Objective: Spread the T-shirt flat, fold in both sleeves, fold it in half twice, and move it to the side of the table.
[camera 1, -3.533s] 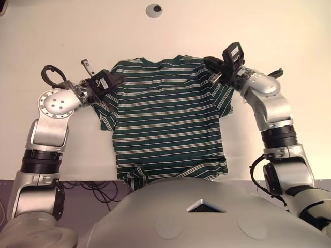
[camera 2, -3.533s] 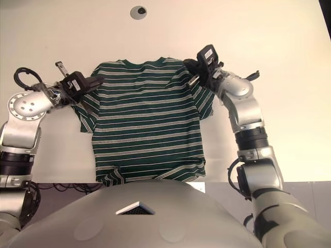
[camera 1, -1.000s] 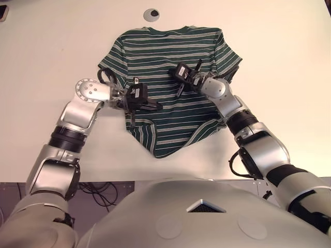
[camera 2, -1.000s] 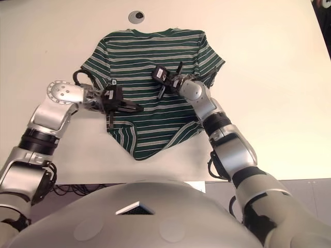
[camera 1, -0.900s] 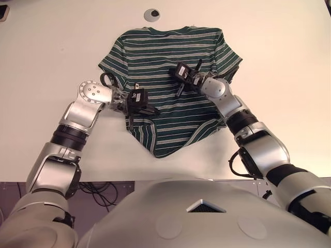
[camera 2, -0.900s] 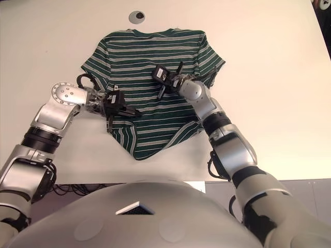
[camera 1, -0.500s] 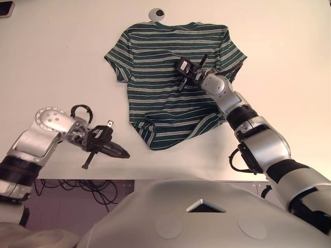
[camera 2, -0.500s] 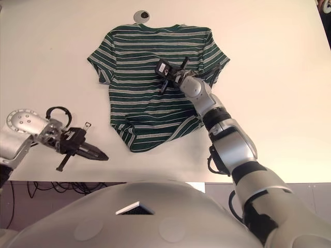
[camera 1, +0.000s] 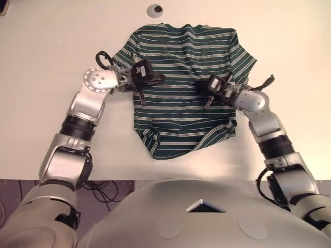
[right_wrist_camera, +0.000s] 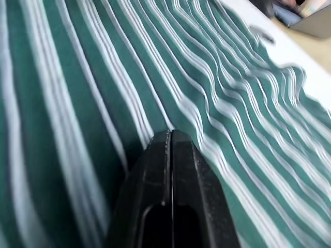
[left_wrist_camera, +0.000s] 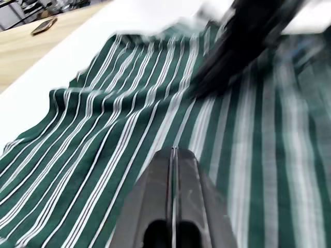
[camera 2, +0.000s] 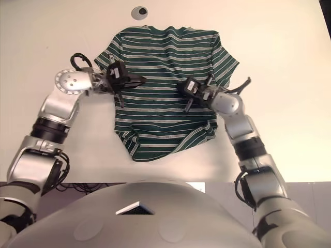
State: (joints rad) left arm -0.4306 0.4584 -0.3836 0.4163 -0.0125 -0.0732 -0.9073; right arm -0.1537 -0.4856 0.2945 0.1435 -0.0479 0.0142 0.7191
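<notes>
Tabletop (camera 1: 46,46): one, pale. T-shirt (camera 1: 181,51): one, green-striped, mid-tabletop, collar far, near hem rumpled, so spreading looks unfinished. Claws: two, both over chest, likely for smoothing cloth. Left claw (left_wrist_camera: 173,150) pressed closed on cloth; right claw (right_wrist_camera: 169,133) likewise. Grey disc (camera 1: 153,9): one, beyond collar.

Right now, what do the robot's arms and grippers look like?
Both arms, left arm and right arm, have silver-grey rounded shells with black bands at the joints. A black cable loop sits by the left wrist. The left gripper and right gripper are black with tapered fingers.
</notes>
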